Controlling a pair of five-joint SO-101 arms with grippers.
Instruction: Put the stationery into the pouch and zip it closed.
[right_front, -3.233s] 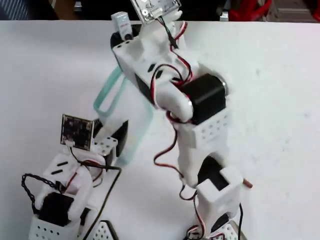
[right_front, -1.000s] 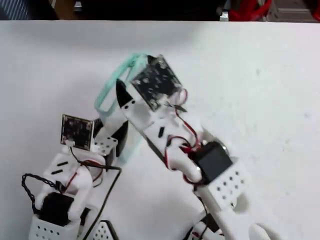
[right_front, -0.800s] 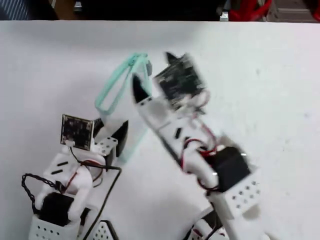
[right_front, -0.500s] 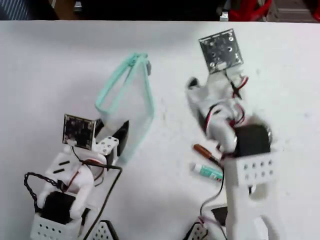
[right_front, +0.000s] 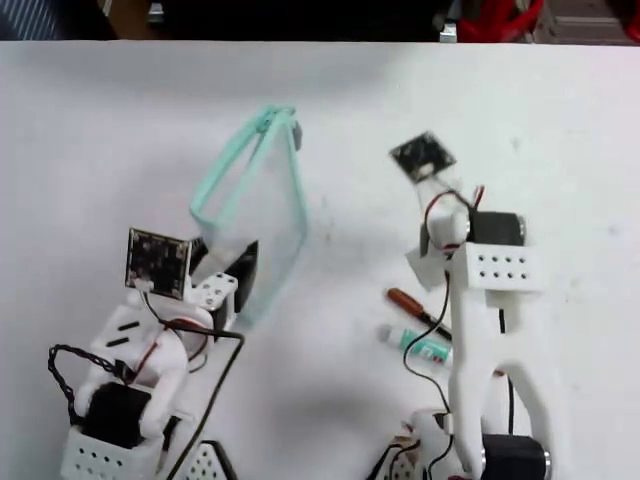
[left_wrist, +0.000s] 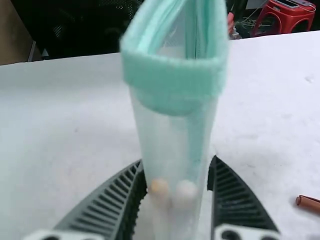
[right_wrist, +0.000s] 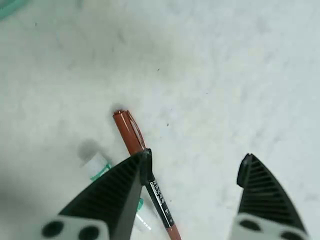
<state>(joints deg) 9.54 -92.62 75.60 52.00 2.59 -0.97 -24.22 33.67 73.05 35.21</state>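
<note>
Back from the pouch (right_front: 262, 215), right tool (right_wrist: 195, 156) hangs open, empty, over pen (right_wrist: 131, 132) and tube (right_front: 415, 345); left tool (left_wrist: 177, 164) pinches the unzipped pouch, perhaps part-filled.

- The left arm (right_front: 140, 345) and right arm (right_front: 475, 340) have white plastic shells and black motor blocks.
- Red and black wires (right_front: 436, 207) sit at the right arm's 12 o'clock end.
- A black cable (right_front: 60, 352) loops at the left arm's 9 o'clock side.
- The fingers (right_wrist: 117, 187) are dark and ribbed.

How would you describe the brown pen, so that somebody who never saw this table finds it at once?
On the white table, look away from the green-rimmed pouch, just beside the right arm. Two small things lie there close together; the pen is the long, thin, brown one, while its neighbour, a tube, is short, white and green.
</note>
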